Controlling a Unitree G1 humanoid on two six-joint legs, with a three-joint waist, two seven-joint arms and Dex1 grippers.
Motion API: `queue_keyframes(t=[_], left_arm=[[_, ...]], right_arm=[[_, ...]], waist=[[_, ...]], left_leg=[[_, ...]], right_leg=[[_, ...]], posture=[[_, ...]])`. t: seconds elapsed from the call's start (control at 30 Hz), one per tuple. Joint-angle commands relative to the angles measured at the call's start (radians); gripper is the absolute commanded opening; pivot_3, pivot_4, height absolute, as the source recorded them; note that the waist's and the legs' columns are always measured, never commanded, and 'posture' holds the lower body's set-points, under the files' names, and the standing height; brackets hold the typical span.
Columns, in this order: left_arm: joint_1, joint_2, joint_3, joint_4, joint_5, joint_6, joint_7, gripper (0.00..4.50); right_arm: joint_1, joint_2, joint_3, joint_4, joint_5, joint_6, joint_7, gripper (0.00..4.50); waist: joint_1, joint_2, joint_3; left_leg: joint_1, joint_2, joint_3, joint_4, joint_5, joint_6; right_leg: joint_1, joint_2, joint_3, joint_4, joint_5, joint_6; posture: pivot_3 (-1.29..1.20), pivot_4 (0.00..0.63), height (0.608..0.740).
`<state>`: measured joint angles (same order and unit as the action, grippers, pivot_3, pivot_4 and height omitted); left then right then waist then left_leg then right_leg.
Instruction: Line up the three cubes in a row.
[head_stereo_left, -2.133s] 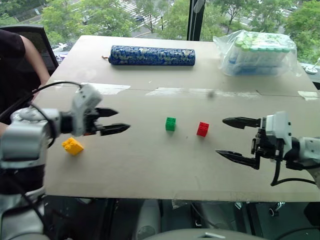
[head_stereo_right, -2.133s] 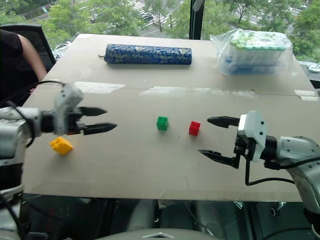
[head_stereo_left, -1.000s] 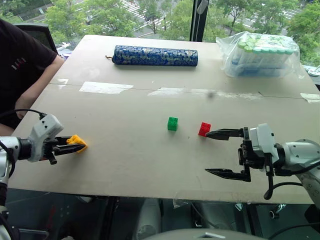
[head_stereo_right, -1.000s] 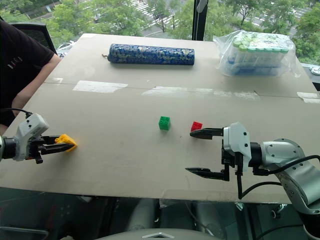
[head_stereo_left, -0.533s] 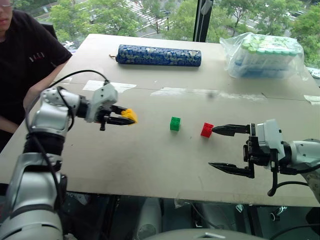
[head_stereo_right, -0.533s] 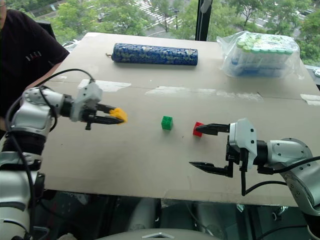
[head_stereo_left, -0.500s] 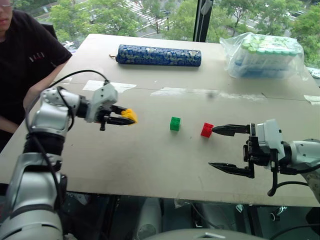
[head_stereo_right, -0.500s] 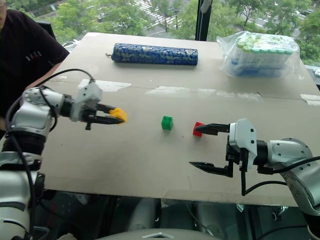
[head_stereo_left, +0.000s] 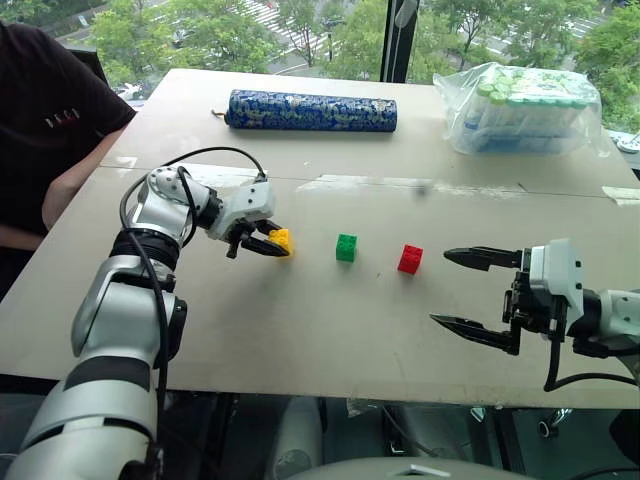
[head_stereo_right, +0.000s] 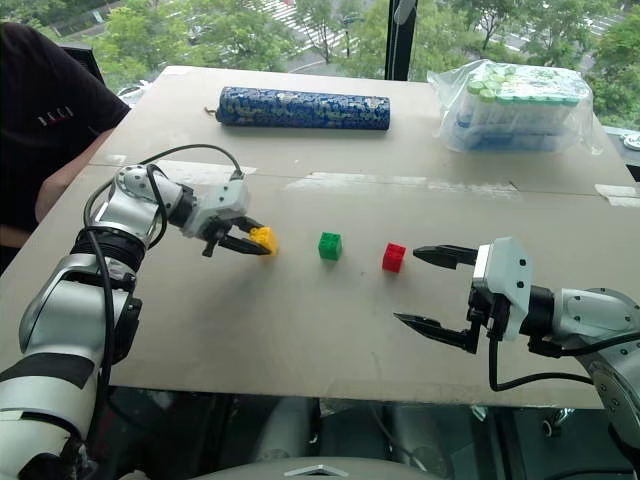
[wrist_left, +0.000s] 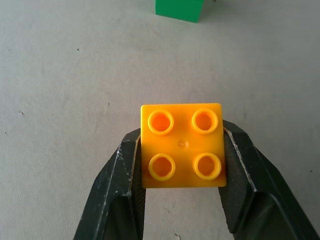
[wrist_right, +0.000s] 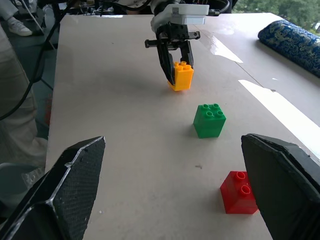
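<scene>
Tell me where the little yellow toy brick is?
The small yellow studded plastic brick is pinched in the robot's left hand, on the green studded brick's left side.

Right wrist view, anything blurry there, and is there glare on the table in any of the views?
Right wrist view: its own fingers loom large and soft, while the yellow cube, green cube and red cube read sharp, and bright glare streaks the table. Left eye view: pale shiny patches cross the table's seam.

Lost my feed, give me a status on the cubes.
Left pincer shut on yellow cube, beside green cube. Red cube on table past green. Right pincer open, holding nothing. Nothing between the cubes.
</scene>
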<state>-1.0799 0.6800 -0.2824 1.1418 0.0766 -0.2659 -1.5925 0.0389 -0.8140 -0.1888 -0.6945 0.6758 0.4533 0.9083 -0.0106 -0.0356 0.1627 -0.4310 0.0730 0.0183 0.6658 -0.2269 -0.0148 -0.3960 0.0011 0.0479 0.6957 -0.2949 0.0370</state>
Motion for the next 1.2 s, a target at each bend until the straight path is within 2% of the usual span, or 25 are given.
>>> queue_keyframes(t=[0.03,0.7,0.73,0.77,0.9,1.07,1.13,1.2], left_arm=[[-0.043,0.001,0.019,0.032,0.022,-0.040,0.017,1.30],[-0.084,-0.037,0.008,0.114,0.118,-0.143,0.056,1.30],[-0.083,-0.038,0.008,0.114,0.119,-0.146,0.054,2.30],[-0.082,-0.039,0.008,0.114,0.121,-0.149,0.052,2.62],[-0.078,-0.042,0.035,0.109,0.105,-0.149,0.060,4.49],[-0.014,0.014,0.128,0.006,-0.003,-0.058,-0.009,4.49],[0.057,0.055,0.170,-0.115,-0.076,0.023,-0.020,4.49],[0.183,0.105,0.240,-0.335,-0.176,0.192,-0.022,4.49]], right_arm=[[0.002,-0.011,-0.041,-0.035,0.007,-0.006,-0.012,4.50],[0.048,-0.019,-0.077,-0.079,0.024,0.016,-0.041,4.50],[0.049,-0.019,-0.078,-0.079,0.024,0.017,-0.041,4.50],[0.050,-0.020,-0.079,-0.080,0.025,0.018,-0.041,4.50],[0.057,-0.018,-0.082,-0.081,0.022,0.016,-0.045,4.50],[0.085,-0.014,-0.099,-0.070,0.014,0.017,-0.058,4.50],[0.106,-0.012,-0.105,-0.061,0.004,0.015,-0.059,4.50],[0.133,-0.001,-0.113,-0.043,-0.011,0.004,-0.064,4.50]], waist=[[0.000,0.000,0.000],[0.001,0.000,0.000],[0.001,0.000,0.000],[0.001,0.000,0.000],[0.000,0.000,0.000],[-0.003,0.000,0.000],[-0.010,0.000,0.000],[-0.010,0.001,0.000]], left_leg=[[0.000,0.000,0.000,0.000,0.000,0.000],[0.000,0.000,0.000,0.000,0.000,0.000],[0.000,0.000,0.000,0.000,0.000,0.000],[0.000,0.000,0.000,0.000,0.000,0.000],[0.000,0.000,0.000,0.000,0.000,0.000],[0.000,0.000,0.000,0.000,0.000,0.000],[0.001,0.000,0.000,0.000,0.000,0.000],[0.001,0.001,0.000,-0.001,0.000,0.000]], right_leg=[[0.000,0.000,0.000,0.000,0.000,0.000],[0.001,0.000,-0.001,0.000,0.000,0.000],[0.001,0.000,-0.001,0.000,0.000,0.000],[0.001,0.000,-0.001,0.000,0.000,0.000],[0.001,0.000,-0.001,0.000,0.000,0.000],[0.000,0.000,-0.001,0.000,0.000,0.000],[0.000,0.000,0.000,0.000,0.000,0.000],[0.000,0.000,0.000,0.001,0.000,0.000]], posture=[[0.00,0.150,0.740],[0.00,0.150,0.740],[0.00,0.150,0.740],[0.00,0.150,0.740],[0.00,0.150,0.740],[0.00,0.150,0.740],[0.00,0.150,0.740],[0.00,0.150,0.740]])
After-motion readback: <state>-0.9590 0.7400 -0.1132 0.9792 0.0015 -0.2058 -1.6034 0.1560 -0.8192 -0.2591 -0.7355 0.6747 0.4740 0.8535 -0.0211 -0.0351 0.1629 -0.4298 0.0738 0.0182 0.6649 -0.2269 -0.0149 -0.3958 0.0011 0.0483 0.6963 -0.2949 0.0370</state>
